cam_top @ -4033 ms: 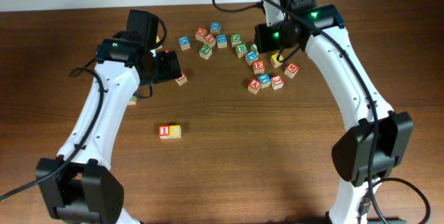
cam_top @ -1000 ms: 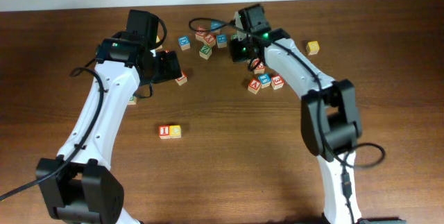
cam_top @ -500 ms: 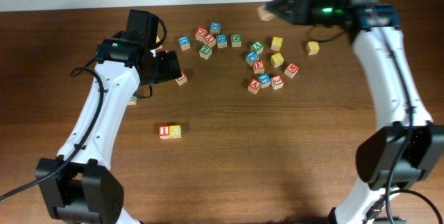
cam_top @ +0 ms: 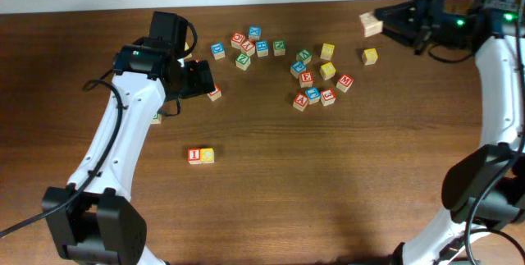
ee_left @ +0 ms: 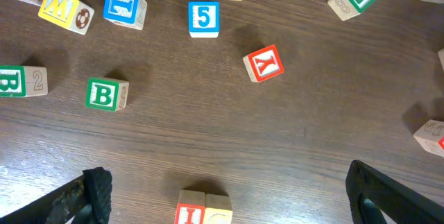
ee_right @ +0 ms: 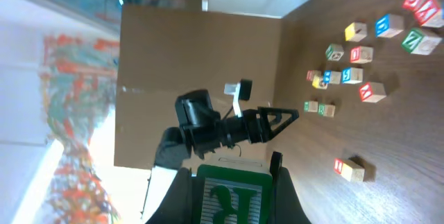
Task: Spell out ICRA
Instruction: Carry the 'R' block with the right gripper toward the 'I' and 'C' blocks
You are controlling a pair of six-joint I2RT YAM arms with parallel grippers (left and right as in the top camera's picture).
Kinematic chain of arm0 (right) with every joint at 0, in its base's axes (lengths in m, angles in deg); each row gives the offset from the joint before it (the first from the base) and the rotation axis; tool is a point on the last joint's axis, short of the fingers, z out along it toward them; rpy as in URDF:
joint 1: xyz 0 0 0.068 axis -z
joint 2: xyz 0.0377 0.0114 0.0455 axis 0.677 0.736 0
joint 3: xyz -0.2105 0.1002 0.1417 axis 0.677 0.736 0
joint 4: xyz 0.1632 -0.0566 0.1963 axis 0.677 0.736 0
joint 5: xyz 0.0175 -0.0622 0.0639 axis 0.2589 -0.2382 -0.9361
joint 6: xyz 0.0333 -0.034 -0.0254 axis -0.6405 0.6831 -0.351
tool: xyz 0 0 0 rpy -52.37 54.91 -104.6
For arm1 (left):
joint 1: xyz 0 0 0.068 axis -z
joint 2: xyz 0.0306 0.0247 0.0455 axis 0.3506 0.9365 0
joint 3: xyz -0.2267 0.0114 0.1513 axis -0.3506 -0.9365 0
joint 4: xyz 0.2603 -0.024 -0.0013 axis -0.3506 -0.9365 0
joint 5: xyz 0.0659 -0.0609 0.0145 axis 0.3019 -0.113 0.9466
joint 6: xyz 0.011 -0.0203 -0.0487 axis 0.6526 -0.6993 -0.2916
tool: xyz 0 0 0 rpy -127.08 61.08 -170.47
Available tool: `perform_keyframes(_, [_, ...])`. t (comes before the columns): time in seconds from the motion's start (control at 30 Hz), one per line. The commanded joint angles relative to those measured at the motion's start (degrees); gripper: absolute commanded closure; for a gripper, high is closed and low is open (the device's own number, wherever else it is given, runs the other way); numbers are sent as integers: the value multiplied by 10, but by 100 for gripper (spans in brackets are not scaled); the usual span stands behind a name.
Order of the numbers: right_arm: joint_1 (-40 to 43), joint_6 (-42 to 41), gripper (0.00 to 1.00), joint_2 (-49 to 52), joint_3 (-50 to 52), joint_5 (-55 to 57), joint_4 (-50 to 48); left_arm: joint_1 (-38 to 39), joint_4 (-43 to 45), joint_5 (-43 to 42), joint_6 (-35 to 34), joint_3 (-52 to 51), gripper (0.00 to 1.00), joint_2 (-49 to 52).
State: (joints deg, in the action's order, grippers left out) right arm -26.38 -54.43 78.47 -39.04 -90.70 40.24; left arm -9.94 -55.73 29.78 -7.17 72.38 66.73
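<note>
Overhead: a red I cube (cam_top: 194,156) and a yellow C cube (cam_top: 207,156) sit touching side by side on the desk (cam_top: 279,191), the I on the C cube's left in the picture. Far to the right of the C cube and beyond it, at the desk's far edge, the right gripper (cam_top: 381,21) is clamped on a pale wooden cube (cam_top: 372,25). The left gripper (cam_top: 201,78) hangs straight beyond the C cube with its jaws spread. The scattered letter cubes (cam_top: 305,76) lie beyond the C cube and to its right. From here I cannot tell which one is the A.

Left wrist: the left gripper (ee_left: 225,175) stands wide open and holds nothing. The C cube (ee_left: 218,214) is at the bottom edge with the I cube (ee_left: 189,214) touching it. A green B cube (ee_left: 105,94) lies up and to the left of the C cube.

Right wrist: the right gripper (ee_right: 233,177) is closed on the cube, and its green R face (ee_right: 232,197) fills the space between the fingers, high above the desk.
</note>
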Motion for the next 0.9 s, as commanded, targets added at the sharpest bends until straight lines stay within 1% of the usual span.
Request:
perform_keyframes(0.0, [-5, -2, 96, -13, -1, -22, 2, 1, -1, 4, 5, 10, 1, 0])
perform_keyframes(0.2, [-32, -2, 96, -13, -1, -22, 1, 1, -1, 4, 5, 10, 1, 0])
perform_keyframes(0.73, [-154, -2, 96, -13, -1, -22, 0, 1, -1, 4, 5, 10, 1, 0])
perform_keyframes(0.77, [-157, 4, 96, -13, -1, -22, 0, 1, -1, 4, 5, 10, 1, 0])
perform_keyframes(0.87, [-164, 76, 95, -13, -1, -19, 1, 1, -1, 4, 5, 10, 1, 0])
